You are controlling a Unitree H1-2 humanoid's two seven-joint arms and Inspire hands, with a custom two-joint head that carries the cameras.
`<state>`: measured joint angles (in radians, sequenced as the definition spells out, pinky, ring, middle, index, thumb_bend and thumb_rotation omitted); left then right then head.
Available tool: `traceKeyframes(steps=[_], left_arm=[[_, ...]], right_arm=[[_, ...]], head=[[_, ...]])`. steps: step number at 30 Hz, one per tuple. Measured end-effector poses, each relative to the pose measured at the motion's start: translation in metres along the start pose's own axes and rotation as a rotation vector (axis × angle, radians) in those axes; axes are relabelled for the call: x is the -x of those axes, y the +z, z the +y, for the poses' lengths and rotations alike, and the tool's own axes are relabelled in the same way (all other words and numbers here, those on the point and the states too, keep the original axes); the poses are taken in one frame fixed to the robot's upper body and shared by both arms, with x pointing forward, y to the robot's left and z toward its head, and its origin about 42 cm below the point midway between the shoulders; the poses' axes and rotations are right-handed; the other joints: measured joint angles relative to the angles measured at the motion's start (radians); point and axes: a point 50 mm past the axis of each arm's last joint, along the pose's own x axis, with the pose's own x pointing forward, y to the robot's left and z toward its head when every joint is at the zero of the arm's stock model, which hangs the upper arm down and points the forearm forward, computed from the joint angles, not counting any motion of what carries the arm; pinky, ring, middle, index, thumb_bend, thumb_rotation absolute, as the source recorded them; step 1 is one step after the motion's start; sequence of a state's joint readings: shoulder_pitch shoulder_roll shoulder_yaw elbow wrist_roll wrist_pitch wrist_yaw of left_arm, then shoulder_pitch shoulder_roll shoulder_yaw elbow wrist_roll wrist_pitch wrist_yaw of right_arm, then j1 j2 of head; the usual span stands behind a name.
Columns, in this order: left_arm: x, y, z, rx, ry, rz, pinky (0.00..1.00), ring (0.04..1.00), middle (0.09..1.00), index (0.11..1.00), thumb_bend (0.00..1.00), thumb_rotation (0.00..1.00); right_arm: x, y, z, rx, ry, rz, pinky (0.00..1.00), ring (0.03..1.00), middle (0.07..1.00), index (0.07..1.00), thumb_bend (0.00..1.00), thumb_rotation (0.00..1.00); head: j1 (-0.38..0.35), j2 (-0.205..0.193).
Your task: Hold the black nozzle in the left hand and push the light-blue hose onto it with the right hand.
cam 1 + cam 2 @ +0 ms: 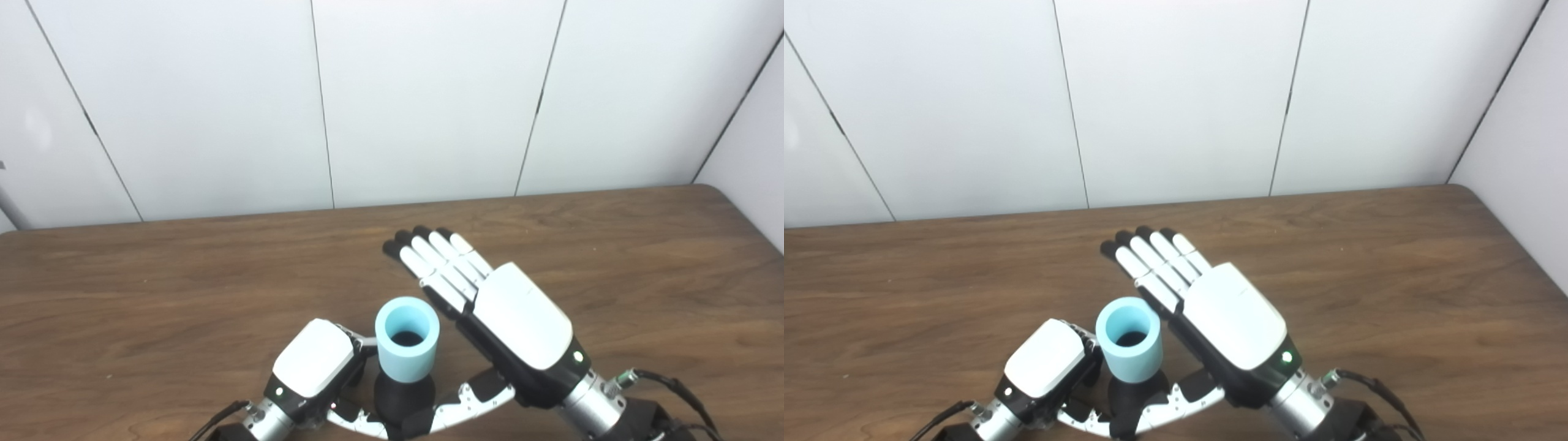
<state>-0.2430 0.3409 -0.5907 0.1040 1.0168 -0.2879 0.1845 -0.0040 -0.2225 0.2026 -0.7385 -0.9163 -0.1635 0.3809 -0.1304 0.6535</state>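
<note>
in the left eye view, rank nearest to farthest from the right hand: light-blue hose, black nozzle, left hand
From the right hand:
1. Light-blue cylindrical hose, just to its left, beside the fingers.
2. Black nozzle, lower left, under the hose.
3. Left hand, farthest left, beyond the hose.
The first two are close.

Both head cameras look forward and moderately down over the brown table (pixel 184 294); set side by side, they share nearly everything; the right eye view sits slightly rightward.

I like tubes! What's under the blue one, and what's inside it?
The light-blue hose stands on the black nozzle. Inside, only a dark opening shows; how far the nozzle reaches in is hidden by the hose wall.
</note>
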Motion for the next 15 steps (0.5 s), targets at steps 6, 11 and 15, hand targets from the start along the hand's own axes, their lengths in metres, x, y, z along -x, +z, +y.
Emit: traceKeyframes(steps=[6, 11, 15], left_arm=[[0.0, 0.0, 0.0, 0.001, 0.001, -0.001, 0.12, 0.172, 0.254, 0.481, 0.52, 0.04], [0.0, 0.0, 0.0, 0.0, 0.001, -0.001, 0.1, 0.159, 0.236, 0.48, 0.52, 0.04], [0.0, 0.0, 0.0, 0.0, 0.001, -0.001, 0.11, 0.167, 0.246, 0.481, 0.52, 0.04]], right_arm=[[0.005, 0.006, 0.0, 0.09, 0.043, -0.055, 0.92, 0.943, 0.951, 0.911, 0.92, 0.86], [0.01, 0.009, 0.004, 0.117, 0.067, -0.075, 0.85, 0.912, 0.924, 0.887, 0.92, 0.87], [0.012, 0.012, 0.005, 0.122, 0.07, -0.096, 0.85, 0.892, 0.905, 0.877, 0.91, 0.89]], head=[[0.002, 0.0], [0.0, 0.0], [0.002, 0.0]])
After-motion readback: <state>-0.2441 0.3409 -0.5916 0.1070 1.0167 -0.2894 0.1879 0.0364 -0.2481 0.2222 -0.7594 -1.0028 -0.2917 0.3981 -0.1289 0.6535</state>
